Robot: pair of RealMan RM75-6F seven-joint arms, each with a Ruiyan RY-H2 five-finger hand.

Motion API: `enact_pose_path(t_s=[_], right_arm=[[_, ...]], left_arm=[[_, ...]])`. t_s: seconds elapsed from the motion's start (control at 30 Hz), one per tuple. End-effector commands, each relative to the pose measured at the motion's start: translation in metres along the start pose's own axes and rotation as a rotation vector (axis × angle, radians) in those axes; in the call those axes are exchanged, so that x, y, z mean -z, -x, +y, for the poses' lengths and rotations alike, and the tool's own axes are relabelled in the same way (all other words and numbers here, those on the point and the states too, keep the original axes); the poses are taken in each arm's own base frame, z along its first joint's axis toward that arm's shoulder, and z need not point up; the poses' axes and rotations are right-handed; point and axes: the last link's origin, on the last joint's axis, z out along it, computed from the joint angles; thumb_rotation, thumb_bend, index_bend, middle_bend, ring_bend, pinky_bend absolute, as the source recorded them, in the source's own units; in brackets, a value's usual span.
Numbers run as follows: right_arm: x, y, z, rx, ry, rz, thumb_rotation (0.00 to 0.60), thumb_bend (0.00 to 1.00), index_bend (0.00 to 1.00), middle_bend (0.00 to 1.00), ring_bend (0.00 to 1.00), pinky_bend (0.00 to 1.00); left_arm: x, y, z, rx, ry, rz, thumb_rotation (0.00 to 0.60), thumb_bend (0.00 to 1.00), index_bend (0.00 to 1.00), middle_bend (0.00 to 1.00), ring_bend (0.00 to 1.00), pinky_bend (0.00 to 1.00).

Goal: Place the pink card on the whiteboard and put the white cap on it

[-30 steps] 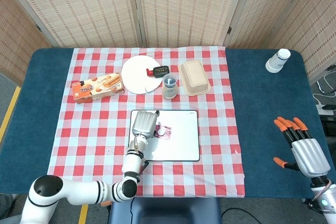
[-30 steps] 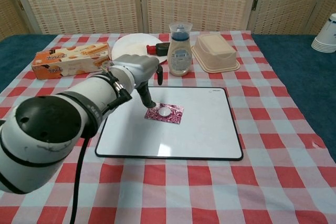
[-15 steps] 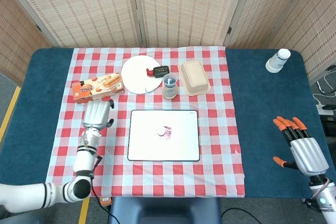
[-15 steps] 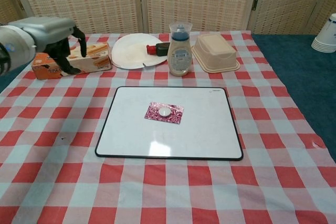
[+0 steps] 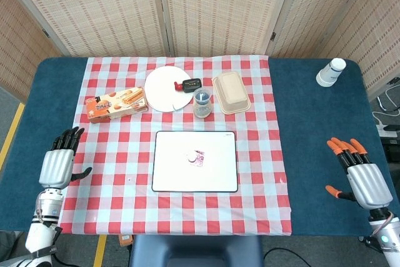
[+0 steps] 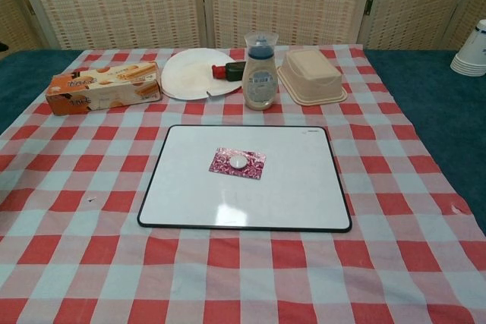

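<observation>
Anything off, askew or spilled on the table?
Nothing stands out. The pink card lies slightly skewed on the whiteboard with the white cap on it; no spills, and both hands are open at the table's sides.

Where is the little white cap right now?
The white cap sits on the pink card, near the middle of the whiteboard, in front of the bottle.
</observation>
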Motion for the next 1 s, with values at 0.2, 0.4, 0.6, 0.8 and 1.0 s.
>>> enact_pose_path(t_s=[0.2,0.4,0.6,0.8,1.0], right_arm=[[0.001,0.000,-0.001,0.005,-0.001,0.003,0.600,0.00,0.07,0.04,0.00,0.00],[0.000,0.002,-0.001,0.015,0.004,-0.001,0.600,0.00,0.07,0.04,0.00,0.00],[0.001,0.003,0.002,0.019,0.021,-0.003,0.600,0.00,0.07,0.04,0.00,0.00],[0.004,0.003,0.003,0.019,0.031,0.006,0.600,0.00,0.07,0.04,0.00,0.00],[0.006,0.003,0.003,0.019,0.031,0.009,0.600,0.00,0.07,0.04,0.00,0.00]], left_arm=[[0.028,0.008,-0.042,-0.018,-0.026,0.012,0.588,0.14,0.00,0.00,0.00,0.00],[0.045,0.006,-0.053,0.010,-0.031,0.002,0.585,0.14,0.00,0.00,0.00,0.00],[0.048,0.010,-0.050,0.045,-0.013,-0.044,0.580,0.14,0.00,0.00,0.00,0.00],[0.048,0.014,-0.044,0.051,0.016,-0.072,0.578,0.15,0.00,0.00,0.00,0.00],[0.049,0.016,-0.040,0.045,0.035,-0.095,0.582,0.15,0.00,0.00,0.00,0.00]])
